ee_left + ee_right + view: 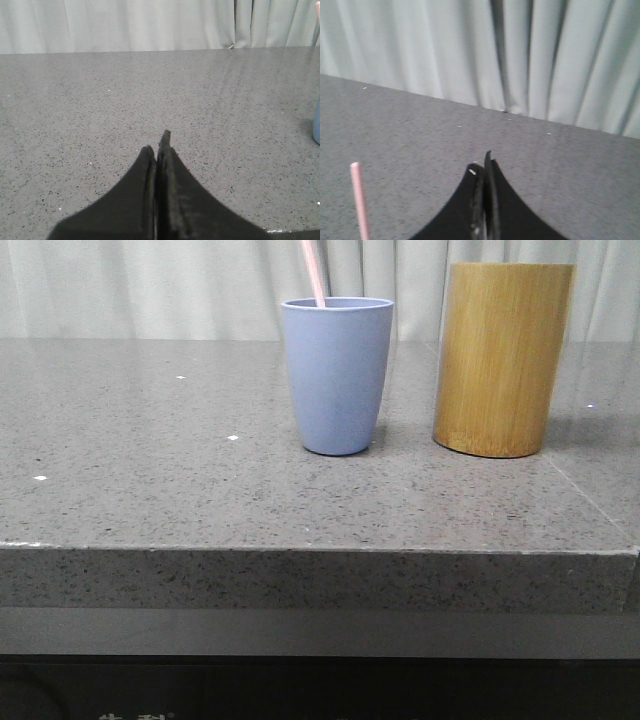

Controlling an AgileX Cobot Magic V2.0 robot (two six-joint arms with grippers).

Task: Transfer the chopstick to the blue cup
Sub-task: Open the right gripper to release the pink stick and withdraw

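The blue cup (337, 375) stands upright near the middle of the grey table. A pale pink chopstick (314, 272) rises out of it, leaning slightly left, its top cut off by the frame. The chopstick's upper end (358, 200) also shows in the right wrist view, apart from my right gripper (482, 162), which is shut with nothing between its fingers. My left gripper (156, 142) is shut and empty over bare table, and a sliver of the blue cup (317, 125) shows at that view's edge.
A taller yellow-brown bamboo cylinder (503, 358) stands right of the cup, a small gap between them. The speckled grey table (150, 470) has its front edge (300, 548) close to the camera. Pale curtains (150, 285) hang behind.
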